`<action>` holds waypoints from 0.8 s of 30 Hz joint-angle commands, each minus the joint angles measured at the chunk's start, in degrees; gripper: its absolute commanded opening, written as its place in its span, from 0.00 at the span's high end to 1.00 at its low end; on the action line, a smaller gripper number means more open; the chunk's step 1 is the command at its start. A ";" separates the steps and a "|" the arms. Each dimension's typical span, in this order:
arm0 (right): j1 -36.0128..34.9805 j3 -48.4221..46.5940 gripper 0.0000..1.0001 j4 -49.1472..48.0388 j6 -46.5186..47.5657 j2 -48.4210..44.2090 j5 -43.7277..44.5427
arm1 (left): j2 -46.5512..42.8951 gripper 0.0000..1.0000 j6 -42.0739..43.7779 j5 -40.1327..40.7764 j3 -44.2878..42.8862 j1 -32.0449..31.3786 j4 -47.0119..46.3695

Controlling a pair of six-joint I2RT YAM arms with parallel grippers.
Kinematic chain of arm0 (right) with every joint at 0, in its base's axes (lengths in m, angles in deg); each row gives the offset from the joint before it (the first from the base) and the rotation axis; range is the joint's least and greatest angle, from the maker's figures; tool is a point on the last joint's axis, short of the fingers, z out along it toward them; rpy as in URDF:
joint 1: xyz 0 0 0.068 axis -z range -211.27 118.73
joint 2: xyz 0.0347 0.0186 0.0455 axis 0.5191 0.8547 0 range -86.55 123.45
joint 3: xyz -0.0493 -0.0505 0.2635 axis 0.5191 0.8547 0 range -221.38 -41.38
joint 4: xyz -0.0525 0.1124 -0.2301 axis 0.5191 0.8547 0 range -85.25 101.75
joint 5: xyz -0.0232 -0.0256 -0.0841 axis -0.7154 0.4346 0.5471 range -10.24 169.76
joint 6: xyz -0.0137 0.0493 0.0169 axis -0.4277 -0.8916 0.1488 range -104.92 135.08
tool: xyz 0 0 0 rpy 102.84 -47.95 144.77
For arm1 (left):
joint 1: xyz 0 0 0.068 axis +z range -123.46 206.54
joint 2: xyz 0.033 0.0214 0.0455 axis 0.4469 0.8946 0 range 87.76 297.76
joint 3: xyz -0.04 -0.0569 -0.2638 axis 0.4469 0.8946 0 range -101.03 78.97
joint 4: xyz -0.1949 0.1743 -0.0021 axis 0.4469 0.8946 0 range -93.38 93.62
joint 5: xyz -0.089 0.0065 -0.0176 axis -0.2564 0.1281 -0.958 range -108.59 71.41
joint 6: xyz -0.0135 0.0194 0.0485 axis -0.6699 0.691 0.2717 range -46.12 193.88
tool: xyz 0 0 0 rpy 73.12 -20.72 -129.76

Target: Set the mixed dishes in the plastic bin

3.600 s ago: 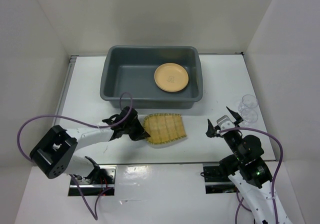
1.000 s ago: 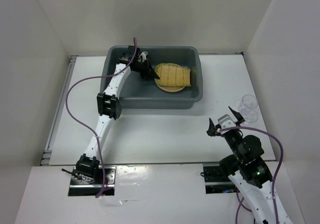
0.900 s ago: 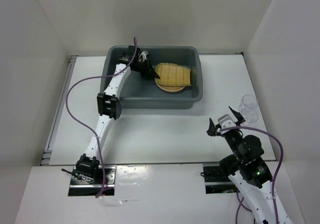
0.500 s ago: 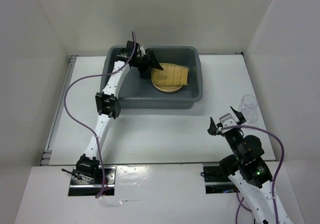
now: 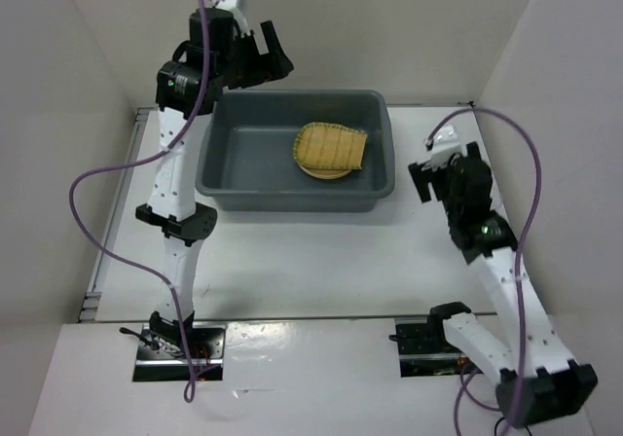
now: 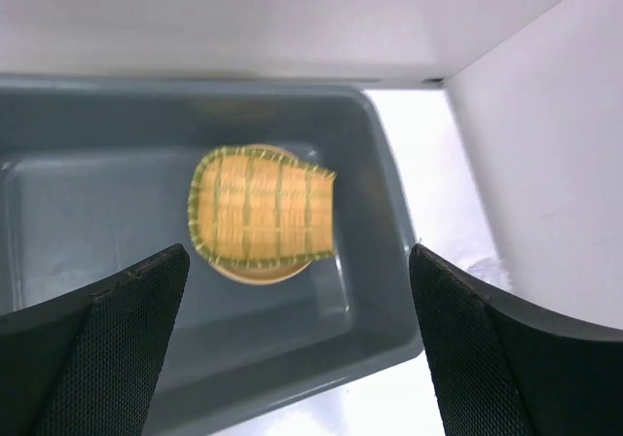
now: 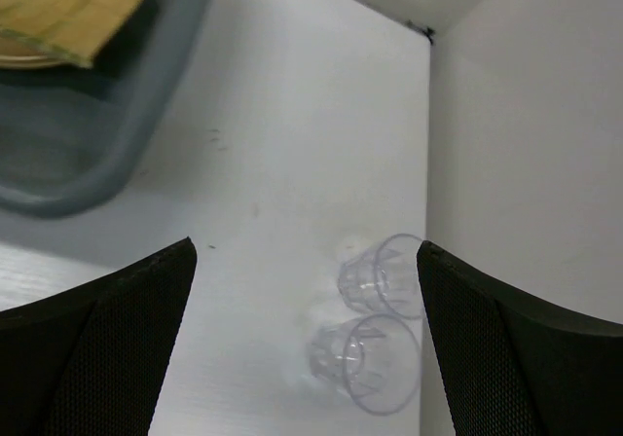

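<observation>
The dark grey plastic bin (image 5: 234, 154) holds a yellow-green bamboo tray (image 5: 331, 147) lying on a tan-orange plate (image 5: 321, 171). My left gripper (image 5: 274, 52) hangs open and empty, high over the bin's far left corner. The left wrist view looks down on the bamboo tray (image 6: 261, 219) and the plate's rim (image 6: 255, 273), between wide-apart fingers (image 6: 97, 358). My right gripper (image 7: 307, 358) is open and raised above two clear cups (image 7: 384, 275) (image 7: 365, 363), which stand upright near the right wall. In the top view the right arm hides the cups.
White walls enclose the table on the left, back and right. The bin's near right corner (image 7: 127, 144) shows at the left of the right wrist view. White table (image 5: 292, 251) lies between the bin and the arm bases.
My left gripper let go of the bamboo tray onto the plate in the bin, opened and rose up and back. The right arm moved to above the cups.
</observation>
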 commanded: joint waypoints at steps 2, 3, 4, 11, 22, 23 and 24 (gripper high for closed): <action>20.27 -15.19 0.02 0.41 0.07 16.22 -13.61 | 2.14 0.00 0.16 10.80 0.71 -2.57 7.20; 23.93 -18.99 0.02 2.61 -0.54 20.70 -16.90 | 1.34 0.00 0.15 10.81 0.71 -2.57 7.20; 25.96 -22.25 0.02 4.63 -0.54 28.49 -18.67 | 0.46 0.00 0.15 10.81 1.84 -2.05 7.20; 28.53 -35.46 0.02 15.19 2.80 46.75 -24.13 | -8.59 0.00 0.94 14.40 18.34 -1.52 7.20; 27.13 -30.47 0.02 10.20 -3.27 54.58 -11.40 | -19.22 0.00 0.94 12.66 43.96 1.28 -0.40; 27.13 -30.46 0.03 10.19 -3.27 55.11 -10.70 | -21.24 0.00 0.94 11.26 48.47 2.08 -3.14; 27.13 -29.06 0.05 9.58 -3.27 55.11 -8.86 | -25.87 0.00 0.25 7.51 53.22 3.13 -9.09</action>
